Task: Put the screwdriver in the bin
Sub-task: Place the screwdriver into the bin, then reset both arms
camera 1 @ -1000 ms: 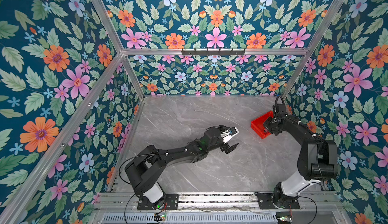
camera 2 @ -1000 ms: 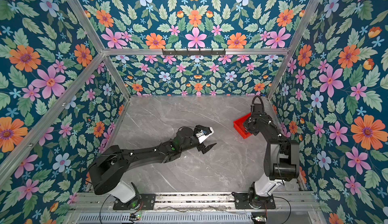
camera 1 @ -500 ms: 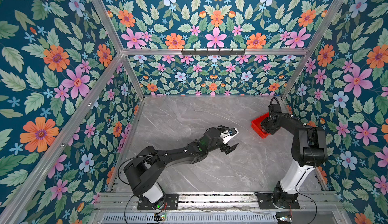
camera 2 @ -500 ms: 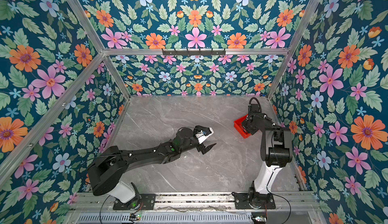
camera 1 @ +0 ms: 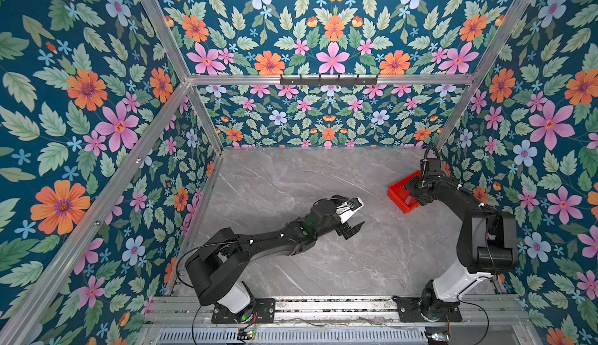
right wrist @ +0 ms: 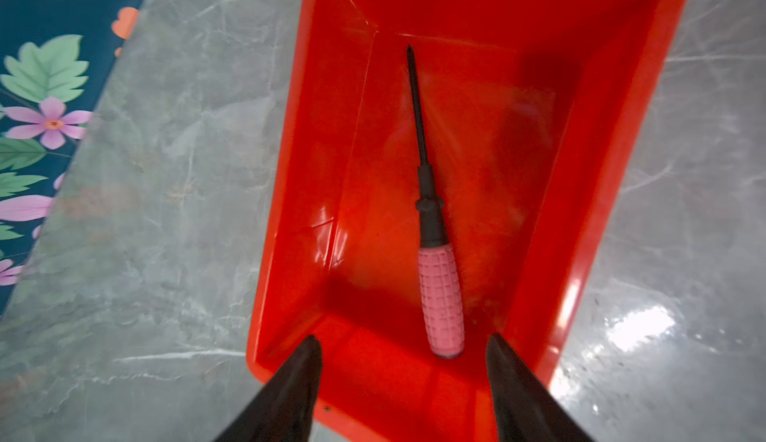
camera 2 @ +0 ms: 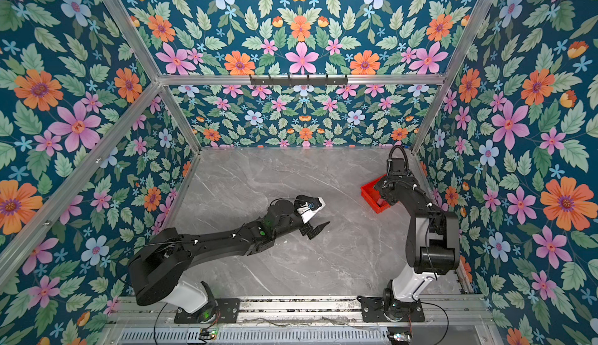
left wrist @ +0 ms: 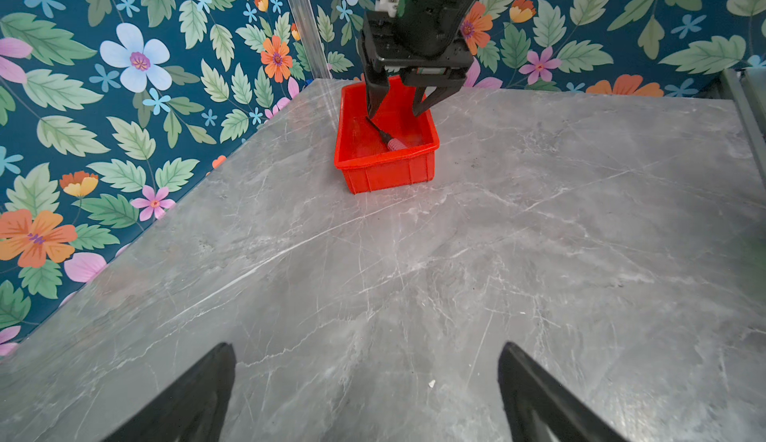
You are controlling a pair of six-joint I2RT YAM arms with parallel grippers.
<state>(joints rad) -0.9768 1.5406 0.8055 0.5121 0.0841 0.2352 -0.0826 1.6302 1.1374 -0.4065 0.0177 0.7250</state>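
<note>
The screwdriver [right wrist: 441,299], with a pink ribbed handle, black collar and thin dark shaft, lies flat on the floor of the red bin [right wrist: 282,170]. My right gripper [right wrist: 403,338] hangs open just above it, and neither finger touches the tool. From the left wrist view, the right gripper [left wrist: 393,113] dips into the bin [left wrist: 389,174] over the screwdriver [left wrist: 391,144]. In both top views the bin [camera 1: 399,194] [camera 2: 372,194] sits at the right, partly under the right wrist. My left gripper [camera 1: 357,215] [left wrist: 367,344] is open and empty over the middle of the table.
The bin stands close to the floral right wall [camera 1: 469,165] and the back right corner post [left wrist: 304,25]. A black hook rail [camera 1: 328,79] is on the back wall. The arm bases sit on a metal rail [camera 1: 323,307] at the front edge.
The right arm has shifted its elbow while staying over the bin, and its jaws now stand apart with the screwdriver lying loose below. The left arm has drawn back slightly to the left.
</note>
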